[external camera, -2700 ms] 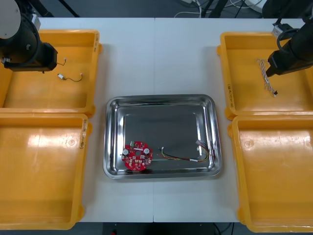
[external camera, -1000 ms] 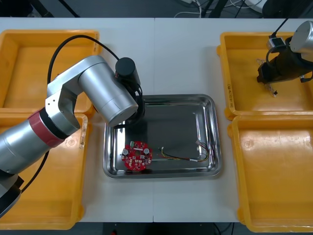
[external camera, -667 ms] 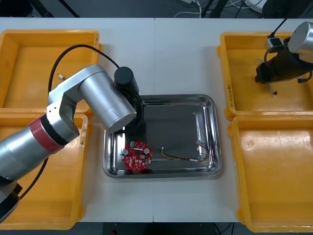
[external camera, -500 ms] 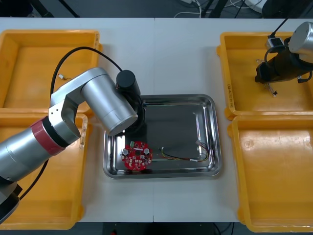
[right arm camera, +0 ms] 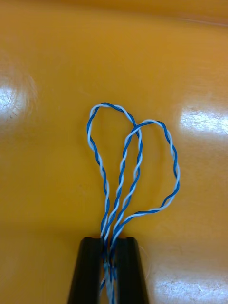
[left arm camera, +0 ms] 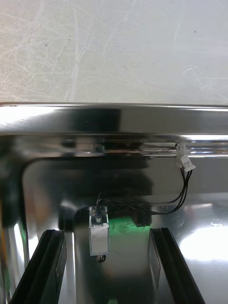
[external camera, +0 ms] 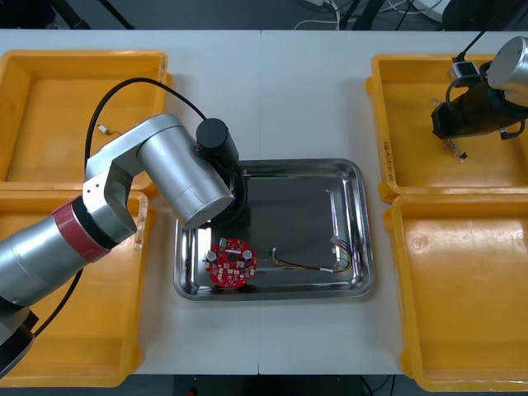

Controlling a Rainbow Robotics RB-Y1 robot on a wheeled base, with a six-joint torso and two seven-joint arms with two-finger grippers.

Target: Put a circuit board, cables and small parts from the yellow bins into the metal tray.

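The left arm reaches across to the metal tray, which sits at the middle of the worktop between the yellow bins. In the left wrist view the left end effector hangs low over the tray's floor near its far left corner, fingers spread wide. A small metal part lies on the shiny floor between them, and neither finger touches it. A thin black cable runs from the part to a white plug that rests against the tray's wall.

Nearer the worktop's front edge, the round red circuit board lies in the tray's near left part. The red and yellow cable stretches beside it toward the tray's near right corner.

The right end effector is down in the yellow bin at the worktop's far right corner. Its fingers are pinched tight on the twisted blue and white cable. The cable's loops fan out from the fingertips over the bin's floor.
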